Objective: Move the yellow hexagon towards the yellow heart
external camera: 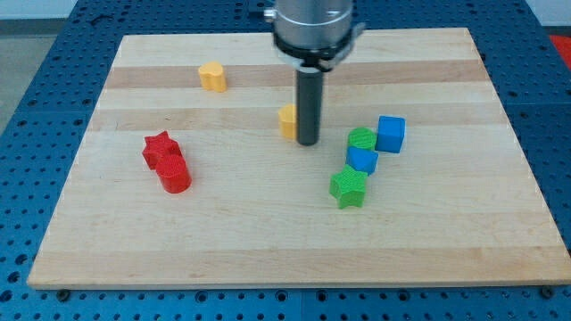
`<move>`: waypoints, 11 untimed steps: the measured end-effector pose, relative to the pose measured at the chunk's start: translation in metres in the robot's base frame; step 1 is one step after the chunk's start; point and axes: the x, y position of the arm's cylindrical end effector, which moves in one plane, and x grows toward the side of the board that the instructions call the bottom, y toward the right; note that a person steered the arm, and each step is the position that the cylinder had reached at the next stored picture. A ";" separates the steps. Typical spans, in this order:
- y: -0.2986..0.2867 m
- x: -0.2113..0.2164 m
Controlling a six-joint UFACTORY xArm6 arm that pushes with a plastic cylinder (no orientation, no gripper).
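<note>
Pale wooden board [268,241] on blue perforated bench [36,107], carrying yellow heart [212,77], yellow hexagon [287,120], red star [159,148], red cylinder [175,176], green cylinder [360,138], green star [348,187], blue cube, blue triangular block.

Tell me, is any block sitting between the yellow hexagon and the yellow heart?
No. The yellow hexagon sits right beside my tip, on its left in the view, partly hidden by the rod. The yellow heart lies up and to the view's left, and only bare wooden board shows between them. The red, green and blue blocks sit elsewhere.
</note>
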 end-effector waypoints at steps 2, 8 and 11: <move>-0.033 -0.012; -0.044 -0.044; -0.115 -0.049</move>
